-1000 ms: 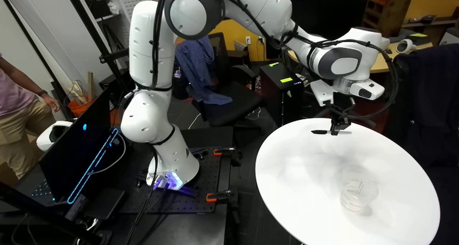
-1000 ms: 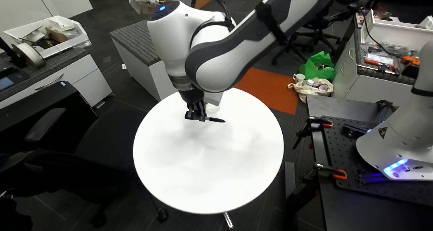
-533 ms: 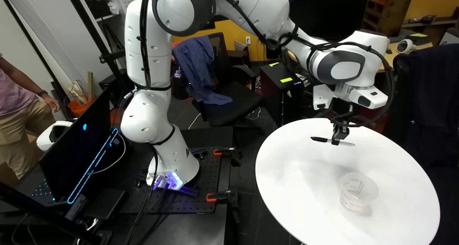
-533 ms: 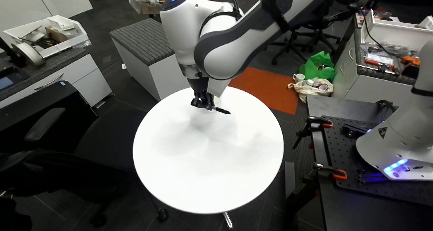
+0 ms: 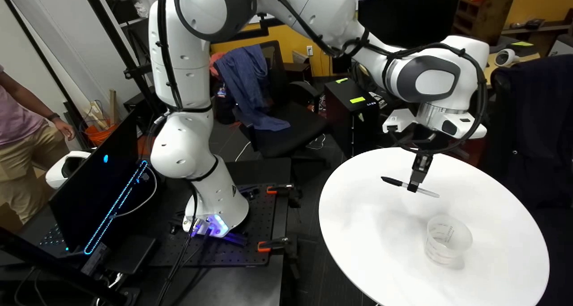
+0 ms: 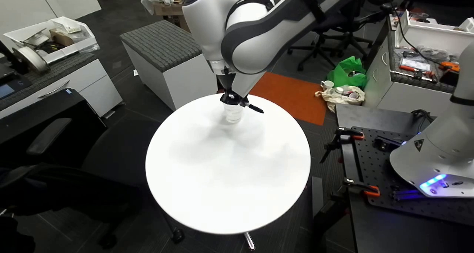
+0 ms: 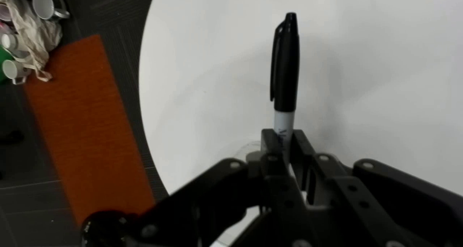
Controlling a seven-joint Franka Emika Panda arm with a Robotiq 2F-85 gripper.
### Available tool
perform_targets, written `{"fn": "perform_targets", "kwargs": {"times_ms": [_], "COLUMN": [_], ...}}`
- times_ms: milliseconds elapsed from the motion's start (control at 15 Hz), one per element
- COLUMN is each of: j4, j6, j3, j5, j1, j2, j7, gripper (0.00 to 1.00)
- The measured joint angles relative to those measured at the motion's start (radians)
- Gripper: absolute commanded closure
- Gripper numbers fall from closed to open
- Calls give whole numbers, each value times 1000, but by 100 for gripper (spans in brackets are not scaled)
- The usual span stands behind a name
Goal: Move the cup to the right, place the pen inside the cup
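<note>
The cup (image 5: 447, 241), a small clear tumbler, stands upright on the white round table (image 5: 358, 234). It also shows in an exterior view (image 6: 233, 115), its upper part partly hidden by the gripper. My gripper (image 5: 412, 186) is shut on the pen (image 5: 392, 181) by its light barrel and holds it above the table, apart from the cup. The pen is tilted, black cap end higher. In the wrist view the pen (image 7: 287, 66) points away from the fingertips (image 7: 284, 142), cap outward. The cup is mostly hidden behind the fingers there; only a faint rim shows.
Black chairs stand around the table, one with a dark jacket (image 5: 528, 131). A grey-topped white cabinet (image 6: 163, 49) stands close to the table edge. The robot base (image 5: 217, 203) is on a black bench with orange clamps (image 5: 273, 244). A person stands at the far left.
My gripper has carried the pen along the cup's side of the table, and the pen has tilted more. The cup has stayed in place and shows more clearly from behind the gripper.
</note>
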Motion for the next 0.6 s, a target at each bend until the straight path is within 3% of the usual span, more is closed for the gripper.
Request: {"fn": "perform_targets", "kwargs": {"times_ms": [600], "j4": [32], "j6": [-298], "j3": [3], "j5": [-31], "j1": [-8], "j2": [-38], "j7": [-44], "gripper": [97]}}
